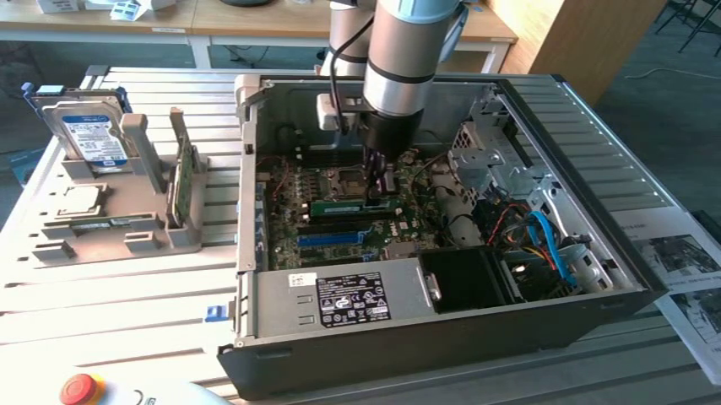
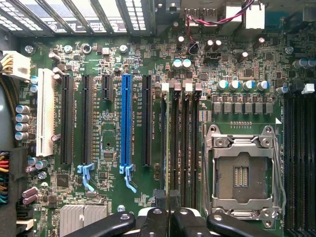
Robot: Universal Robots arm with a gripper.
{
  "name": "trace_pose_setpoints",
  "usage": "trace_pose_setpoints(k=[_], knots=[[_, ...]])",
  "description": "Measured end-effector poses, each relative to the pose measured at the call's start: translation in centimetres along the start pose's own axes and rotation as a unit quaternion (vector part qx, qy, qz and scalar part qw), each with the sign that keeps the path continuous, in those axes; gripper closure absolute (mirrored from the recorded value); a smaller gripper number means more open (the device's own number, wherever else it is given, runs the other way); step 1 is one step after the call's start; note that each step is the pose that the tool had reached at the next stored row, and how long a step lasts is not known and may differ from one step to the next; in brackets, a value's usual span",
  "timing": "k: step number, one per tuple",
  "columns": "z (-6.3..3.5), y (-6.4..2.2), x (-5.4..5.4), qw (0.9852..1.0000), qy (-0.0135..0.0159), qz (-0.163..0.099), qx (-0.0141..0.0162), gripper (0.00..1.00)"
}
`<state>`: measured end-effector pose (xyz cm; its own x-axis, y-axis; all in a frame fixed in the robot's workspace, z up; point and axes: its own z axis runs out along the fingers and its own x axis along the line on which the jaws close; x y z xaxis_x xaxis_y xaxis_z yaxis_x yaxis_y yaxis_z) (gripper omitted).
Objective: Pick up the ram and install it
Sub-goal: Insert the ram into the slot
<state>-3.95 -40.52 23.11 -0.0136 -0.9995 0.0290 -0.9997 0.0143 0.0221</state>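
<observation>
Your arm (image 1: 406,51), a smooth grey metal tube, reaches straight down from the top centre of the exterior view into the open black computer case (image 1: 451,342). Its hand (image 1: 381,187) is drawn nearly together and, as far as you can see, is clamped on the upper edge of the ram (image 1: 351,203). The ram is a thin, flat green stick with a pale label, standing on its long edge on the motherboard (image 1: 338,240), in the middle of the case. It runs sideways across the exterior view, and the hand grips it towards its end on that view's right.

In the wrist view the two black fingers (image 2: 160,200) stand close together over a row of long, narrow black memory slots (image 2: 180,143). You also see a bright blue plastic slot (image 2: 126,118), a white one (image 2: 45,118), a square metal-framed processor socket (image 2: 240,173) and a ribbed silver heat sink (image 2: 81,215).

At the case's near edge sits a boxy grey power supply (image 1: 338,299) with a black label, and a blue cable (image 1: 552,245) curls at the exterior view's right. On the slatted metal worktop (image 1: 113,295), at that view's left, a grey moulded holder (image 1: 113,232) carries an upright hard drive (image 1: 93,135) and a broader green card (image 1: 178,177). A round red button (image 1: 81,388) shows at the lower left corner.
</observation>
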Motion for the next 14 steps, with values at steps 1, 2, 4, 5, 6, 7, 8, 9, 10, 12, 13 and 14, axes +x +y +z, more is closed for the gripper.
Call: trace_pose_setpoints(k=[1, 2, 4, 5, 6, 7, 8, 9, 10, 12, 13, 14], knots=[[0.00, 0.02, 0.00, 1.0000, 0.0000, 0.000, 0.0000, 0.88], [0.00, 0.04, 0.00, 1.0000, 0.0000, 0.000, 0.0000, 0.88], [0.00, 0.05, 0.07, 1.0000, 0.0001, 0.000, 0.0000, 0.88], [0.00, 0.06, 0.07, 1.0000, 0.0001, 0.000, 0.0000, 0.88], [0.00, 0.04, 0.07, 1.0000, 0.0001, 0.000, 0.0000, 0.88], [0.00, 0.01, 0.07, 1.0000, 0.0001, 0.000, 0.0000, 0.88], [0.00, -0.01, 0.07, 1.0000, 0.0001, 0.000, 0.0000, 0.88], [0.00, -0.03, 0.07, 1.0000, 0.0001, 0.000, 0.0000, 0.88], [0.00, -0.04, 0.07, 1.0000, 0.0000, 0.000, 0.0000, 0.88], [0.00, -0.05, 0.07, 1.0000, 0.0001, 0.000, 0.0000, 0.88], [0.01, -0.05, 0.07, 1.0000, 0.0001, 0.000, 0.0000, 0.88], [0.02, -0.05, 0.07, 1.0000, 0.0001, 0.000, 0.0000, 0.88]])
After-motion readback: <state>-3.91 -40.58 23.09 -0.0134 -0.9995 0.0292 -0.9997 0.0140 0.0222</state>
